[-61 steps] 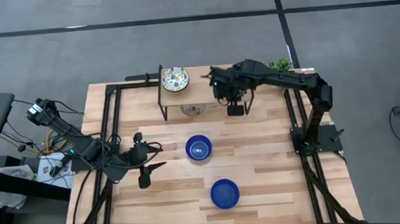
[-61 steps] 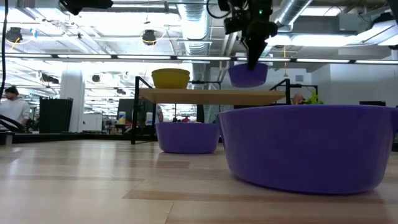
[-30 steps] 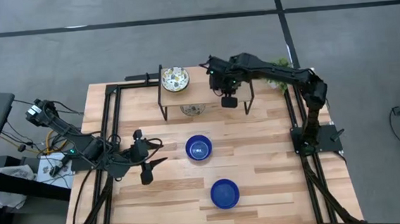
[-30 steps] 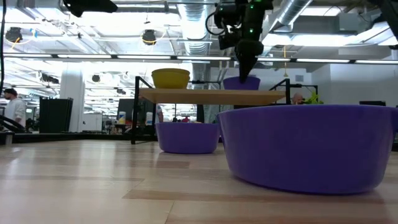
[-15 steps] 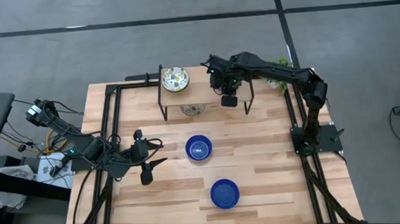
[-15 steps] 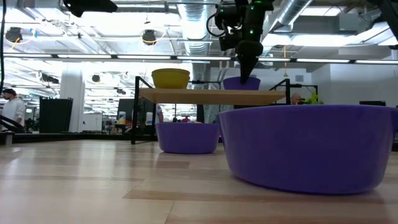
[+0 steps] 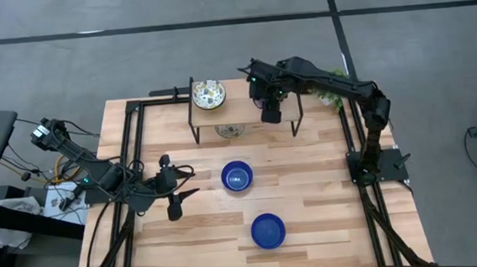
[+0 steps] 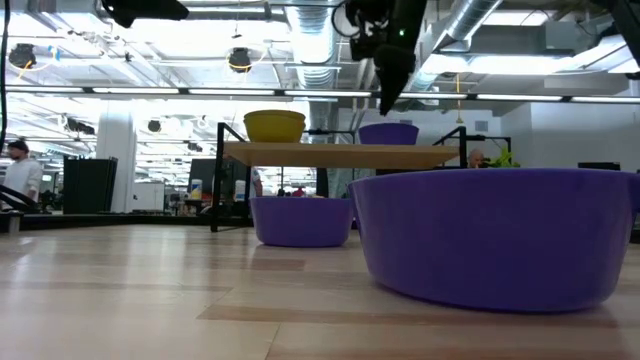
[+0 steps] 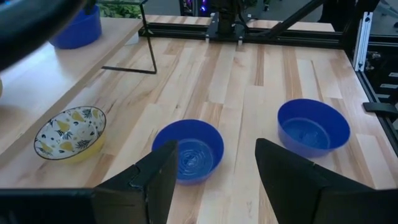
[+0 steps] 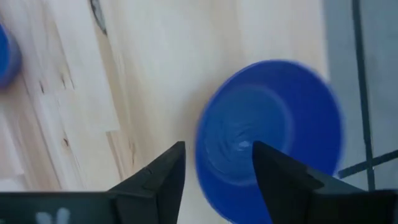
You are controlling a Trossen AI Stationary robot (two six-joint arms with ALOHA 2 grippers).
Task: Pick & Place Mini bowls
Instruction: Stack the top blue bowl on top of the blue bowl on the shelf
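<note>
Right claw (image 10: 214, 171) open above blue bowl (image 10: 273, 137)

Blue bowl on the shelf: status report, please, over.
Right pincer open, above the blue bowl. Bowl sits free on the shelf. Left pincer open, waiting at left high above the table. Nothing in the way.

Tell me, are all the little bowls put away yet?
Not yet. Two sit on the shelf: a flowery bowl and a blue bowl under the open right claw. Three wait on the table. The open left claw holds nothing.
</note>
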